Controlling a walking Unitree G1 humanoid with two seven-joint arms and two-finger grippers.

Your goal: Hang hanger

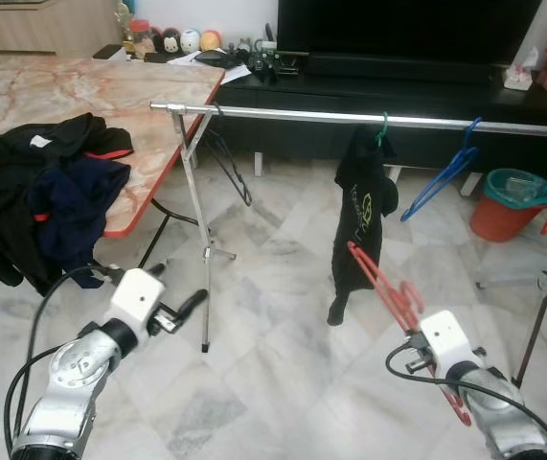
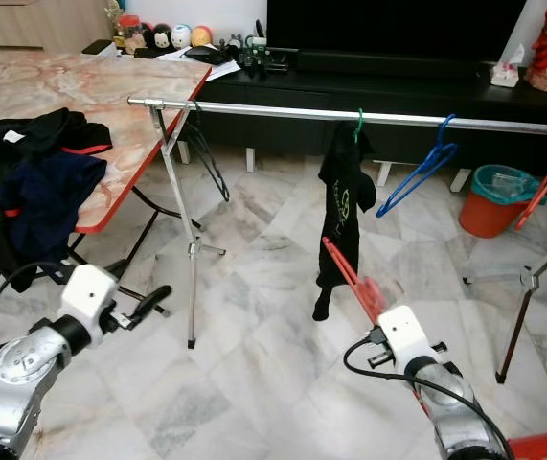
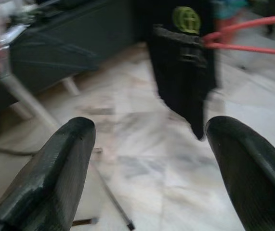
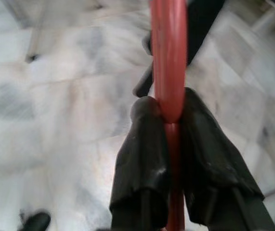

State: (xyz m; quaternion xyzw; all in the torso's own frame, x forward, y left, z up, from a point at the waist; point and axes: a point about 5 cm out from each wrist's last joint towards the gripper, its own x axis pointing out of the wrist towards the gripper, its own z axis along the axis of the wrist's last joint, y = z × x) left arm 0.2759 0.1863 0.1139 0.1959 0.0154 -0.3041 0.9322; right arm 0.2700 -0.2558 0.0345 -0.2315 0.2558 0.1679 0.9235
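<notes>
The right pincer [image 4: 168, 118] is clamped on a red plastic hanger [image 1: 380, 278], whose thin bar is pinched between the two black fingers [image 4: 142, 159]; the hanger is carried low and tilted, well below the steel clothes rail [image 1: 369, 119], with its far end reaching toward the black garment [image 1: 362, 216] that hangs from a green hook on that rail. The left pincer [image 3: 147, 168] is spread wide with nothing in it, held out low over the marble floor [image 1: 273, 383] near the rail's upright post [image 1: 196, 249]. A blue hanger [image 1: 441, 177] already hangs further along the rail, and a heap of dark clothes [image 1: 38, 196] lies on the marble-patterned worktop [image 1: 72, 91]. The step in hand looks like the carry: the hanger is grasped but not yet raised. The next move probably calls for bringing the left pincer across to take hold of the hanger too, while it stays low below the rail.
</notes>
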